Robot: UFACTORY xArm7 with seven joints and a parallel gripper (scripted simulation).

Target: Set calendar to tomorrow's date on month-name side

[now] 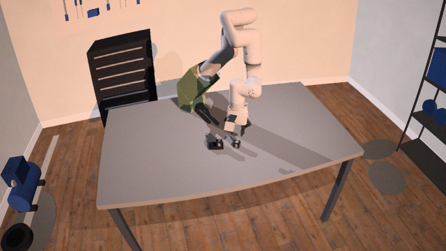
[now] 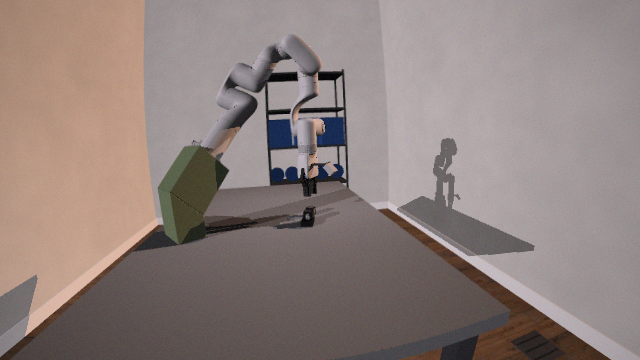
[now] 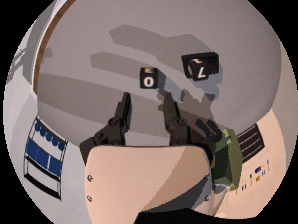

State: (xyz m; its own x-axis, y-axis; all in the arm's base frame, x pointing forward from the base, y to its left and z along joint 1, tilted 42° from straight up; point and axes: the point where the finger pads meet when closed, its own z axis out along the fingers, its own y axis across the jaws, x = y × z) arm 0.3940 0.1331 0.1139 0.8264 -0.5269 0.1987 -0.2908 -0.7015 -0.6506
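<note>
"How many cubes?"
"Two: one on the table, toward its long front edge; one in the single tray, beside it."
"And the gripper?"
"One, above, fingers apart, empty."

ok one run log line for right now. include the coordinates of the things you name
fingers open, raised | 0 cube (image 1: 237,143) (image 3: 149,79) on table, outside tray | 7 cube (image 1: 219,142) (image 3: 197,70) in tray (image 1: 211,146) (image 3: 210,56)
</note>
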